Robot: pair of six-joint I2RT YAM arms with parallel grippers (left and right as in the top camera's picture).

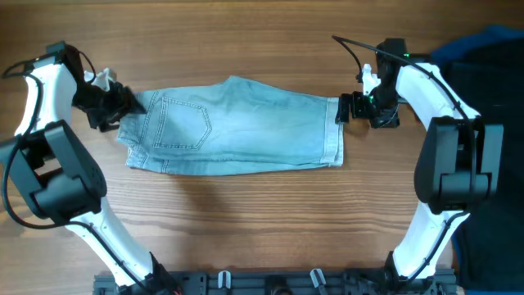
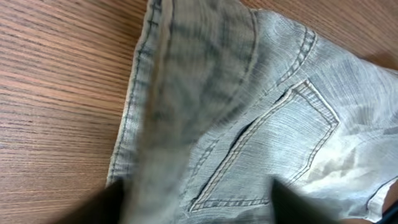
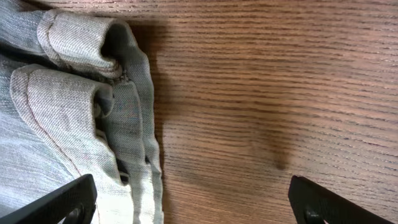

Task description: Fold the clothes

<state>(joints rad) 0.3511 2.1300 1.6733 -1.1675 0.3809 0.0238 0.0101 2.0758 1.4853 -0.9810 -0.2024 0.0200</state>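
Up close, the right gripper [image 3: 193, 208] has its two dark fingers [image 3: 62, 202] spread wide apart, with the edge of the denim hem and bare wooden table [image 3: 280, 81] between them. Just beside its one finger lies the rolled leg hem [image 3: 81, 43] of the pale blue denim shorts [image 3: 37, 143]; the finger sits at the hem's edge, and whether it touches the cloth cannot be told. From above, this gripper sits at the leg end of the shorts, and well behind its arm, at the table's far corner, lies a heap of black and bright-blue fabric [image 1: 479, 61].

The left gripper [image 2: 193, 205] shows only as two blurred dark shapes at the bottom of its own camera view, with a raised, blurred fold of the denim waistband [image 2: 186, 81] running between them. Whether the fingers are pressed onto that fold cannot be told. Just ahead of it is a stitched back pocket [image 2: 273, 143]. From above, this gripper meets the waistband end of the shorts.

The shorts lie flat on the table, stretched out between the two grippers.
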